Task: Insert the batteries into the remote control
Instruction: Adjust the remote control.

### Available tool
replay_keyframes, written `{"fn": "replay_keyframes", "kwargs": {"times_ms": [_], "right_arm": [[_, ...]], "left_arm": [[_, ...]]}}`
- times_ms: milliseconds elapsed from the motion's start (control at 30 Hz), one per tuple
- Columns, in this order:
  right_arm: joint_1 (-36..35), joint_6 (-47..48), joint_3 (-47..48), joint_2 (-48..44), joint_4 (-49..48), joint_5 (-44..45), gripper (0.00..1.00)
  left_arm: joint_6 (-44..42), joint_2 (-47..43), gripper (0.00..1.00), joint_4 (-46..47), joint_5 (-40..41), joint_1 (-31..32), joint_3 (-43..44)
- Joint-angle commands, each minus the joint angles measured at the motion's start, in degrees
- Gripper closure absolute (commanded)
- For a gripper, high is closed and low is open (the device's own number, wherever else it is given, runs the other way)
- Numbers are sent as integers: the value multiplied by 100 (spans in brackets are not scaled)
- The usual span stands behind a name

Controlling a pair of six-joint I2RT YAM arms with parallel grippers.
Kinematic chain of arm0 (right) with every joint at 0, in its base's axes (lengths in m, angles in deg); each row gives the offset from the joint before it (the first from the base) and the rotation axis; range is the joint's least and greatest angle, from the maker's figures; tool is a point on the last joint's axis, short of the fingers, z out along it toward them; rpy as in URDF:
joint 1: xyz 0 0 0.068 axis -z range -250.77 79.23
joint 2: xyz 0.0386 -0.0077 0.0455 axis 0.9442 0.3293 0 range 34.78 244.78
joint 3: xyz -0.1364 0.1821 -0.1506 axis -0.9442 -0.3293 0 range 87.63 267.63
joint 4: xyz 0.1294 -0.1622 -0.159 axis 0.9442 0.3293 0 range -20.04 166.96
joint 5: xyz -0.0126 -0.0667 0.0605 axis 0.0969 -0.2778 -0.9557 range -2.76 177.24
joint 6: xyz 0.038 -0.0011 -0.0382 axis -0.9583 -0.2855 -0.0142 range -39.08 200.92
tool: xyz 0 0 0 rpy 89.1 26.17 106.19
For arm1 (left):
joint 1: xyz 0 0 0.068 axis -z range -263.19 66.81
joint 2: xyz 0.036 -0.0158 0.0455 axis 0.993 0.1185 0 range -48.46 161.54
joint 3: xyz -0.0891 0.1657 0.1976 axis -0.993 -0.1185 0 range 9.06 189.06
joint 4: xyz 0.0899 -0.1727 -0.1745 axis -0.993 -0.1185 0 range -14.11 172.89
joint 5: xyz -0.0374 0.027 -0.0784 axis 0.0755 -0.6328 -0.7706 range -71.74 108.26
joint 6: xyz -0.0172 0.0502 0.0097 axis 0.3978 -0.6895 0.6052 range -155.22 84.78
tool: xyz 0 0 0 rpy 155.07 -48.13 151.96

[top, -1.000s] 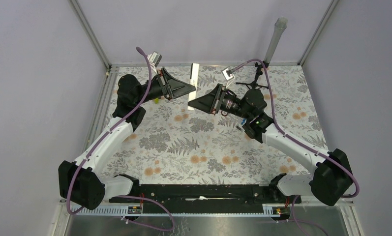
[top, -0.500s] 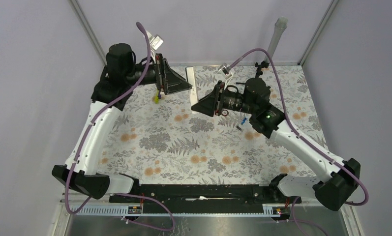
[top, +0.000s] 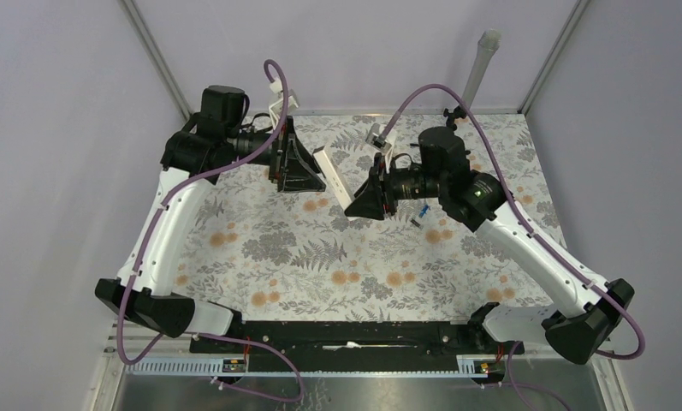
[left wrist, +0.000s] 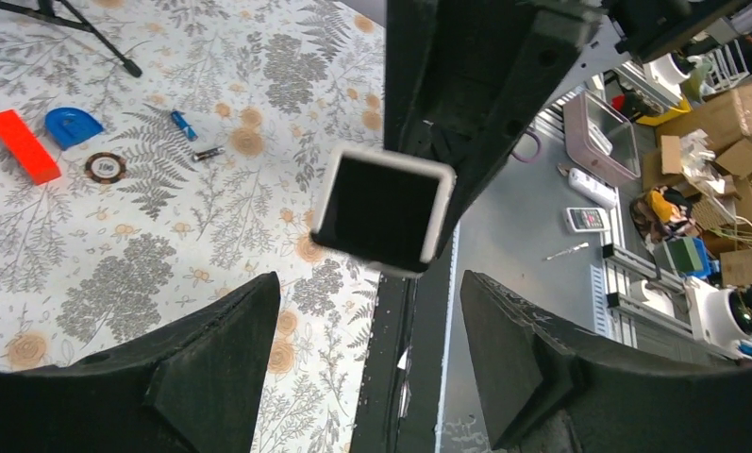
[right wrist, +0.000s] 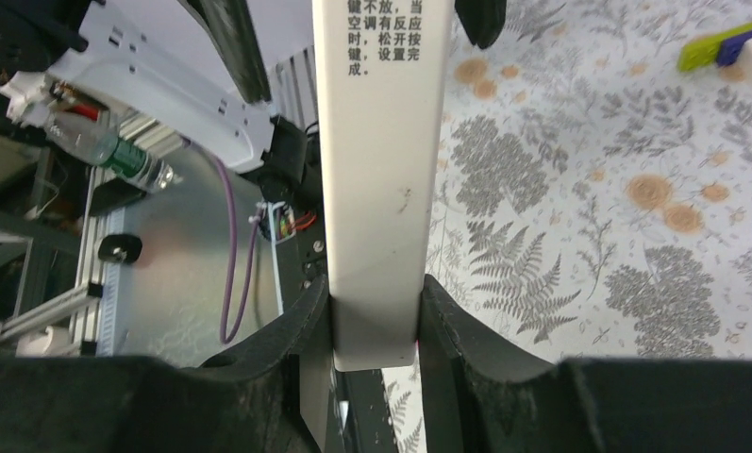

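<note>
The right claw (right wrist: 376, 321) pinches one end of the remote (right wrist: 376, 189) over the table's (top: 260, 257) far side, the left claw (left wrist: 367, 283) gapes empty at the other end — so it could twist loose on that single grip.

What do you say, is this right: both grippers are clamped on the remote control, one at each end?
Not quite. Only the right gripper is clamped on the remote control. The left gripper stands open at the other end, its fingers apart from it, as the left wrist view shows.
</note>
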Motion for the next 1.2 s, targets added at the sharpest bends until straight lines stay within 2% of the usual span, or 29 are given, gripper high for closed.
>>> {"fn": "replay_keyframes", "kwargs": {"times_ms": [0,100,233,567,800,1100,1167], "right_arm": [[-20,388,333,63,284,-490,100],[-22,437,331,108,303,-563,100],[-38,459,371,158,303,-823,100],[-143,576,230,193,232,-895,100],[-158,560,179,233,120,-994,100],[-165,678,141,247,226,-1000,100],[-165,691,140,242,234,-1005,100]], "left_arm": [[-171,-130,25,-19,-560,-4,-37],[-49,-132,25,-33,-896,4,-166],[21,-208,25,-29,-658,94,-335],[115,-244,32,-39,-952,105,-342],[559,-491,41,571,-1009,112,-660],[1523,-647,41,1780,-1023,114,-1056],[1570,-658,46,1817,-935,114,-1082]]}}
